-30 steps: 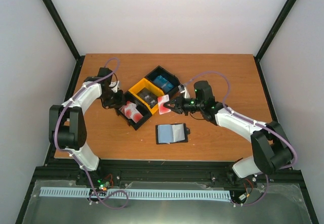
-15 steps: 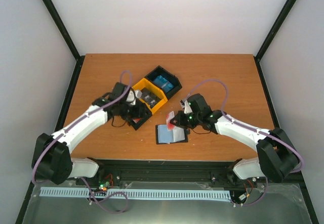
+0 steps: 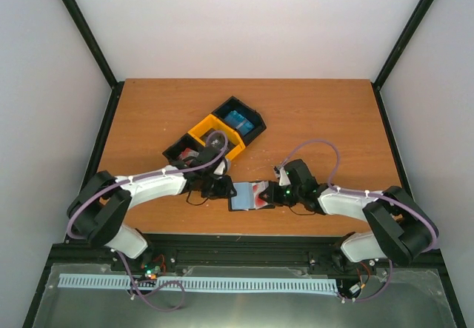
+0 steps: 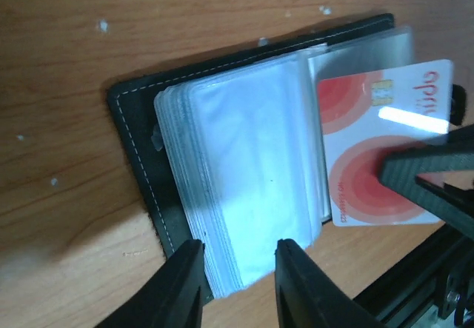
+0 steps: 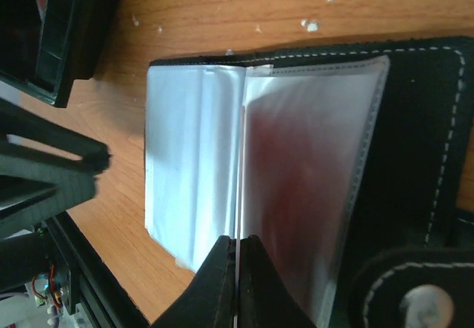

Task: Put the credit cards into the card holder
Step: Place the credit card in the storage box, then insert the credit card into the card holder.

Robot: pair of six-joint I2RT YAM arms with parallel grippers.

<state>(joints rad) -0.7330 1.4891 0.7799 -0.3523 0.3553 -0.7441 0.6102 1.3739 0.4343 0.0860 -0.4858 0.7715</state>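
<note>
- The left arm (image 3: pixel 152 186) lies low and stretched out over the brown wooden table (image 3: pixel 318 113); its wrist reaches the left edge of the small black folding card holder (image 4: pixel 135 150), which lies open and flat
- The left gripper (image 4: pixel 238 250) is released: its two matte black fingers (image 4: pixel 185 287) stand apart, one on each side of a corner of the holder's sleeve bundle; if they press on it I cannot tell
- The right arm (image 3: pixel 344 201) is also low, with the forearm nearly level, and it comes to the holder from the opposite side
- The right gripper (image 5: pixel 238 243) is clenched on a thin, stiff, glossy red-and-white plastic credit card (image 4: pixel 370 161), seen edge-on as a white line between the fingertips in the right wrist view
- This card lies over the right half of the holder; it is white with red rings and a small gold chip, and glare falls on it
- If the card is inside a pocket or only upon it, I cannot tell
- The sleeves (image 4: pixel 244 172) are a thick fanned bundle of soft clear plastic, pale grey-blue, with rounded corners
- The holder's cover looks like leather with white stitching, and its closing tab (image 5: pixel 400 272) has a pale round snap
- Beyond the holder, on its far-left side, stands a black-and-yellow hard plastic tray (image 3: pixel 198 129) with three compartments; blue cards (image 3: pixel 238 118) lie in the compartment farthest from the holder
</note>
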